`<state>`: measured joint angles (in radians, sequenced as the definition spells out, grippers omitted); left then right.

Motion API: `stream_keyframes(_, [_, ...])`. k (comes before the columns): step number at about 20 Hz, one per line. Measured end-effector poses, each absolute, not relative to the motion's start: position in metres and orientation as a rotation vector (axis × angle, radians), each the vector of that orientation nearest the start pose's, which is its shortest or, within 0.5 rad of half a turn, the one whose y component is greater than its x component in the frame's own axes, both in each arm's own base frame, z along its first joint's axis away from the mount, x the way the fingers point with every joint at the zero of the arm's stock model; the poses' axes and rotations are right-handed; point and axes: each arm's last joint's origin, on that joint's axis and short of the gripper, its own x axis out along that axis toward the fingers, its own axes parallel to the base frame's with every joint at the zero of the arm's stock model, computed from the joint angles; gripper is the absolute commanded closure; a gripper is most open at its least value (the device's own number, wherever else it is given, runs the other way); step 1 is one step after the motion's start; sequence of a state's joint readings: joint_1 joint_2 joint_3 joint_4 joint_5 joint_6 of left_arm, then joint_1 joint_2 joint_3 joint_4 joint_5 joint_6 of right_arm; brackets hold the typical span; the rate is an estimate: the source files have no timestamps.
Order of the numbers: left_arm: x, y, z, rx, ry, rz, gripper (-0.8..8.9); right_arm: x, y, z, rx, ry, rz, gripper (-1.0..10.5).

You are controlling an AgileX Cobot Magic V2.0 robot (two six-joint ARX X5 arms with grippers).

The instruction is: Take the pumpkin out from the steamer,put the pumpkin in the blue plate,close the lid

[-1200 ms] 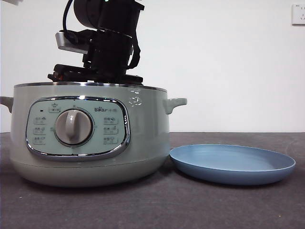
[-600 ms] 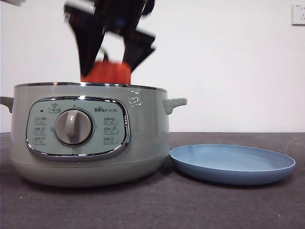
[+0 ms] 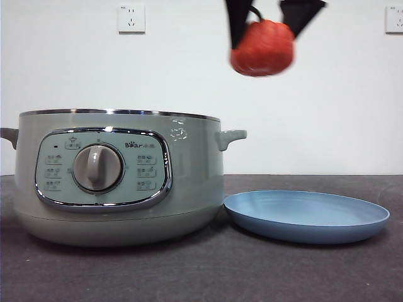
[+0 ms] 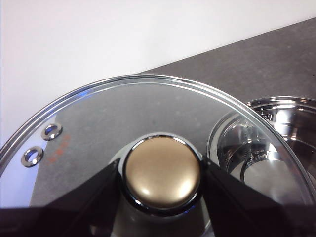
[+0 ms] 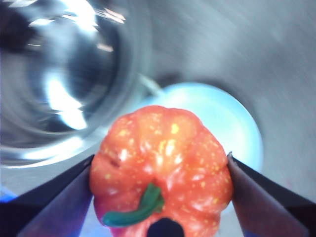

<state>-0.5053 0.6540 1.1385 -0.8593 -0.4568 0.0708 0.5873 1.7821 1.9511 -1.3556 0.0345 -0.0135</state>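
Observation:
My right gripper [image 3: 264, 28] is shut on the orange-red pumpkin [image 3: 262, 48] and holds it high in the air, above the left part of the blue plate [image 3: 306, 215]. In the right wrist view the pumpkin [image 5: 160, 165] sits between the jaws, with the plate [image 5: 222, 118] and the open steamer [image 5: 59, 74] below. My left gripper [image 4: 160, 173] is shut on the knob [image 4: 161, 170] of the glass lid [image 4: 98, 113], held off to the side of the steamer [image 4: 276, 138]. The lid is out of the front view.
The steamer stands lidless at the left of the dark table [image 3: 208, 270], the plate beside it at the right. A white wall with two sockets [image 3: 131, 17] is behind.
My right gripper has lifted the pumpkin out of the steamer and carried it up and to the right, towards the plate side.

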Motion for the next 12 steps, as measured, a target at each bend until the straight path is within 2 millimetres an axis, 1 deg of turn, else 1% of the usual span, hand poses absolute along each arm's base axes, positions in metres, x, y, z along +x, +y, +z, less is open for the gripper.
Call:
stream_keyframes(3, [0.082,-0.031,0.397,0.242,0.331,-0.068,8.22,0.287,0.175,0.354,-0.403,1.201,0.377,9.6])
stream_keyframes(5, [0.082,-0.032,0.397,0.234,0.332,-0.092,8.22,0.279,0.168,0.342,-0.431,1.229,0.321,9.6])
stream_keyframes(8, [0.082,-0.032,0.397,0.222,0.332,-0.109,8.22,0.271,0.158,0.325,-0.389,1.171,0.307,9.6])
stream_keyframes(11, [0.082,-0.032,0.398,0.216,0.319,-0.108,8.22,0.265,0.154,0.298,-0.365,1.147,0.301,9.5])
stream_keyframes(12, [0.082,-0.032,0.398,0.215,0.319,-0.108,8.22,0.266,0.155,0.285,-0.361,1.145,0.302,9.5])
